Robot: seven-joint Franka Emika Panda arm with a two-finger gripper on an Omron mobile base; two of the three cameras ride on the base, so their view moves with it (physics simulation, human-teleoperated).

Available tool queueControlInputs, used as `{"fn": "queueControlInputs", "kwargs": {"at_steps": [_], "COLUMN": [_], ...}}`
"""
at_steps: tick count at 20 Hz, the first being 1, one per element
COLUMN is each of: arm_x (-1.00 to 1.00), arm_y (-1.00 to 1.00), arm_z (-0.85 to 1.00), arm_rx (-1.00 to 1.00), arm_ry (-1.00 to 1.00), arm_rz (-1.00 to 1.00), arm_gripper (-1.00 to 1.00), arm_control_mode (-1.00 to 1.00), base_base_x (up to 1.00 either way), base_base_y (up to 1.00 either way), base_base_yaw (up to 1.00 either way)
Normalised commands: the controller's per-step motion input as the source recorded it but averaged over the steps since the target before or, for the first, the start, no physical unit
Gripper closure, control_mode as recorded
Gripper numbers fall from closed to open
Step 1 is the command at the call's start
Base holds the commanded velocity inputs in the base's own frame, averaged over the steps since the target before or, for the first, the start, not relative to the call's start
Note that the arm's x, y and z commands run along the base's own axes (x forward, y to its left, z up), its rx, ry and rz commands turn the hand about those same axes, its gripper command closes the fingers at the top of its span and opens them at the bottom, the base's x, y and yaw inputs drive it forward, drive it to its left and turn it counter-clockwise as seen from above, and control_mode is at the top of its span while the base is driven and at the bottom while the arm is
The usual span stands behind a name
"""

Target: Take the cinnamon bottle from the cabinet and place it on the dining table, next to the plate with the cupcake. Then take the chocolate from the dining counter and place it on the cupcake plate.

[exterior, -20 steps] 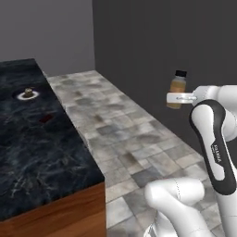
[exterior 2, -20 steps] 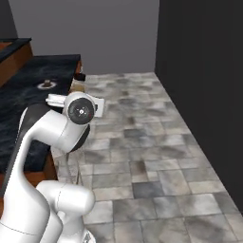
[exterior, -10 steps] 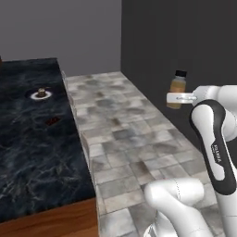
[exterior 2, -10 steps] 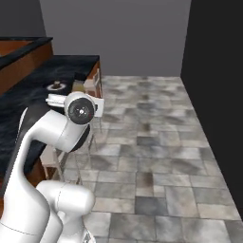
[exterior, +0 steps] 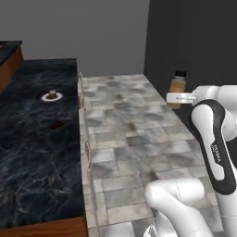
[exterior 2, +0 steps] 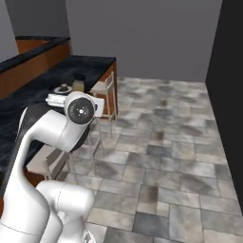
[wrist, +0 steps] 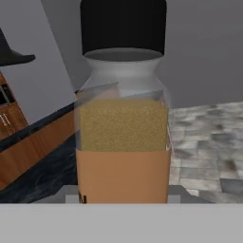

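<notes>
Gripper [exterior: 178, 97] clamped on upright cinnamon bottle [exterior: 177, 86], base cut off below, fingertips hard to discern.

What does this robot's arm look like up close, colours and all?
The arm is made of smooth, rounded glossy white segments joined by white joints. One dark band carries small pale lettering, too small to read. A round grey cap marks one joint. The hand is a flat white piece.

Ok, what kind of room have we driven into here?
Likely a kitchen's dining area: a long black marbled dining counter on a wood base, set with a plate and cupcake, stools tucked beside it, and grey stone floor tiles.
</notes>
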Motion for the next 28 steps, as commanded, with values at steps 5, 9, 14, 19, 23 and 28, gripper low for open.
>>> {"fn": "queueControlInputs", "kwargs": {"at_steps": [5, 9, 14, 19, 23, 28], "arm_x": [0.00, 0.00, 0.00, 0.00, 0.00, 0.00], "arm_y": [0.00, 0.00, 0.00, 0.00, 0.00, 0.00], "arm_z": [0.00, 0.00, 0.00, 0.00, 0.00, 0.00], "arm_rx": [0.00, 0.00, 0.00, 0.00, 0.00, 0.00], "arm_ry": [0.00, 0.00, 0.00, 0.00, 0.00, 0.00], "arm_rz": [0.00, 0.00, 0.00, 0.00, 0.00, 0.00], "arm_gripper": [1.00, 1.00, 1.00, 1.00, 1.00, 1.00], "arm_control_mode": [1.00, 1.00, 1.00, 1.00, 1.00, 1.00], "base_base_x": [0.49, 0.49, 0.50, 0.50, 0.50, 0.50], "base_base_y": [-0.45, -0.44, -0.43, -0.44, -0.45, -0.45], "base_base_yaw": [0.30, 0.31, 0.33, 0.31, 0.30, 0.29]}}
